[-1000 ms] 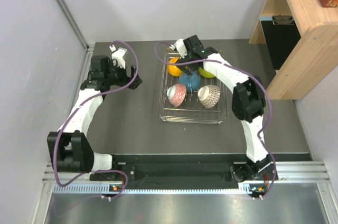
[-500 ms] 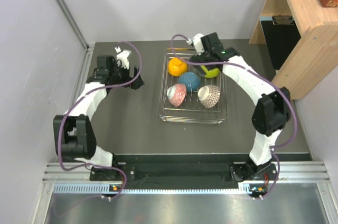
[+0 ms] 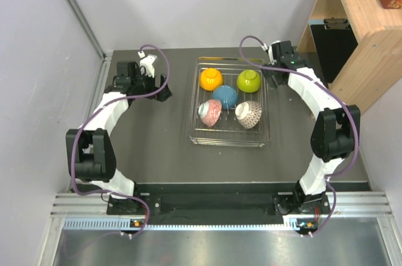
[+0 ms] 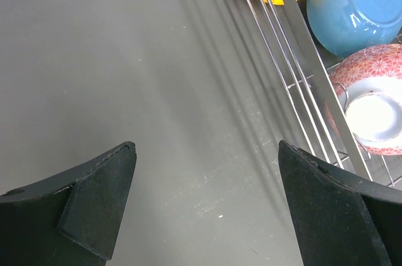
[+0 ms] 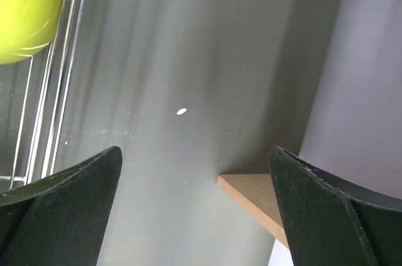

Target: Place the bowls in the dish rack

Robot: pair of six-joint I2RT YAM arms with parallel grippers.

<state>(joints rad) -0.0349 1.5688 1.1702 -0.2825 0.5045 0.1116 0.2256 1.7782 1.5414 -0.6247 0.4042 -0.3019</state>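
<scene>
Both tools stand with jaws spread wide and hold nothing. We see the left tool [image 3: 158, 88] low over bare table [image 3: 157, 147], just left of the dish rack [image 3: 229, 142]. In its wrist view only dark table surface lies between its two black fingers [image 4: 100, 203], with the rack's left wall running past on the right. The left arm rises from its base at the near edge and folds at an elbow near the left edge. Its forearm runs toward the far-left corner, then the wrist turns right toward the rack.

The right tool [image 3: 271, 78] hangs beside the rack's far-right corner, apart from the wire. Its wrist view shows bare table between its fingers [image 5: 69, 203] and the corner of a wooden shelf unit [image 3: 358, 34] ahead. The right arm climbs from the near edge to an elbow by the right edge, and its forearm reaches on toward the far edge. There the wrist bends back left toward the rack.

The rack sits on the table toward the far edge, slightly right of the middle. All five bowls lie inside it:
- Far row: the orange bowl [image 3: 210, 79] on the left and the lime-yellow bowl [image 3: 249, 80] on the right.
- Centre: the blue bowl [image 3: 225, 96], foot ring up.
- Near row: the pinkish-red patterned bowl [image 3: 210, 113] on the left and the brownish-grey patterned bowl [image 3: 249, 115] on the right, both tilted.
</scene>
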